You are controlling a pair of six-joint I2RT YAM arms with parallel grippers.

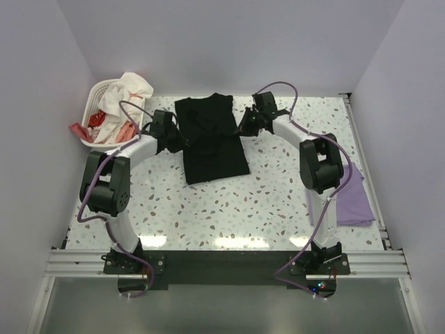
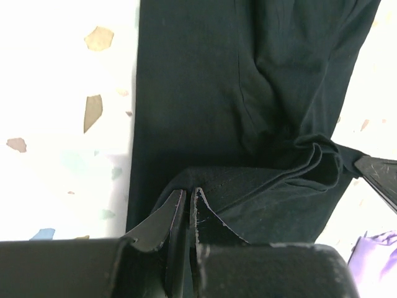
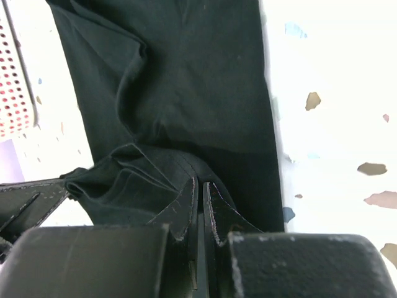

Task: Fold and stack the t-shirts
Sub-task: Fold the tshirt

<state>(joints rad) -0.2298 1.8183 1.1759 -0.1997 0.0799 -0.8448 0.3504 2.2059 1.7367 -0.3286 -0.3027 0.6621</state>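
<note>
- Black tee [image 1: 212,142] lies on the bench [image 1: 243,202], mid-width and toward the far side. It reads as a long dark rectangle, long axis running near-to-far from my bases.
- Left fingers [image 2: 178,208] are pinched nearly closed on its left edge. Right fingers [image 3: 189,195] are clamped tight on the right edge, directly opposite. Both have cloth between them, barely a gap.
- Key relation: the grips face each other across the short axis, about midway along, so about as much of the tee lies on the far side of the fingers as on the near side.
- Neither arm is nearer, it's symmetric. I reckon the next move is a two-arm release, both opening together.
- Wrist cams show what the top cam can't: the cloth btwn the grips is bunched into a raised, pleated ridge of several layers, not taut. From above that's just a dark blob.
- Each wrist cam also catches the opposite arm's fingertip at the far end of that ridge.
- Only the top cam gives the layout: lavender tee [image 1: 358,198] is folded at the right near edge, well apart from the black one and partly hidden by the right arm. Prob the stack spot.
- Laundry basket [image 1: 97,94] sits in the far left corner, with clothes in it, near the left arm.
- Risk, imo: uneven pull and the ridge skews.
</note>
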